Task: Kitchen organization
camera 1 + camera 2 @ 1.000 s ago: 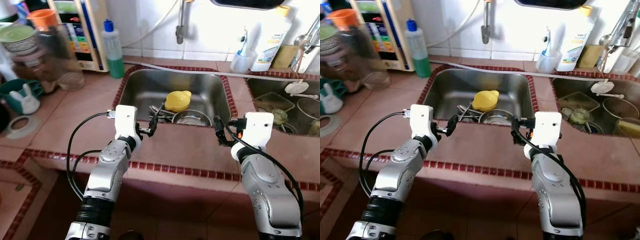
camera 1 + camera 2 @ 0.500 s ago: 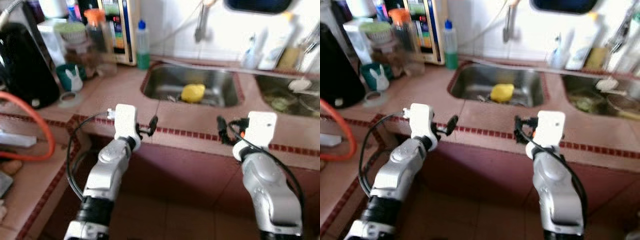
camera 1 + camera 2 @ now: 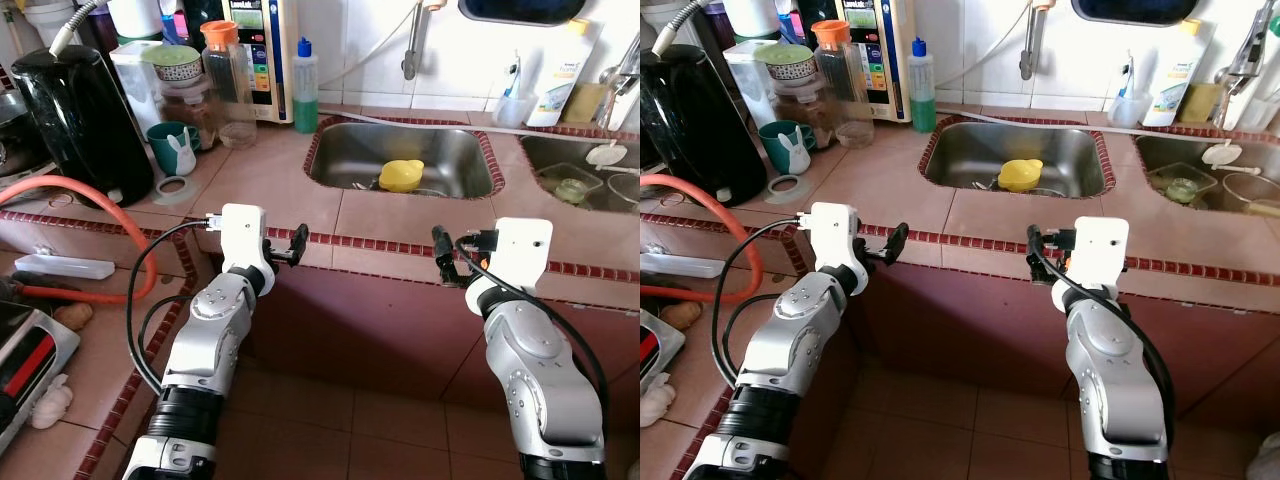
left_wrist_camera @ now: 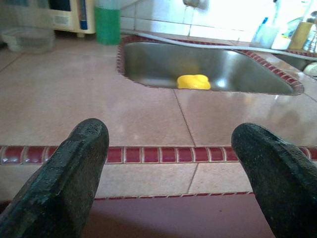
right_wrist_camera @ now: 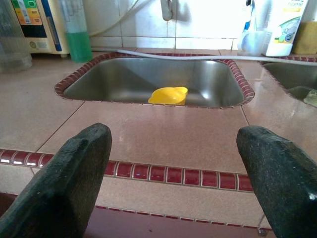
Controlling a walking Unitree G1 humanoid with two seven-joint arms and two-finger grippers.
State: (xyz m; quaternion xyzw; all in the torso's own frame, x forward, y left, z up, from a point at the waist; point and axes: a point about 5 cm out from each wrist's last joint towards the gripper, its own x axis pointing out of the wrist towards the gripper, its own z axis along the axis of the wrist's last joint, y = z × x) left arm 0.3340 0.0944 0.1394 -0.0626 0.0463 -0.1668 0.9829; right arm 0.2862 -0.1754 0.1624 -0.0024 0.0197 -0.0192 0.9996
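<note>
Left eye view: the robot stands back from the tiled desk (image 3: 250, 170), both arms raised level with its front edge. The left gripper (image 3: 297, 243) and right gripper (image 3: 443, 257) hang short of the edge, holding nothing. The sink (image 3: 345, 160) lies beyond, with a yellow cup (image 3: 401, 175) inside it among some metal dishes. A green bottle (image 3: 305, 75) stands at the sink's back left corner; a black kettle (image 3: 80, 120) and a teal mug (image 3: 172, 147) sit farther left.

Right eye view: a second sink (image 3: 1160, 155) to the right holds bowls and a clear tub.

Left wrist view: the fingers (image 4: 69, 173) are spread wide apart, framing the desk edge with the cup well ahead.

Right wrist view: these fingers (image 5: 74, 168) are also wide apart, and the cup sits almost centred between them, well beyond reach.

By my reading, this is an approach or survey step: nothing is grasped yet. The next move calls for stepping closer to the desk, then reaching over the sink rim and down toward the cup, most likely with the right arm.
</note>
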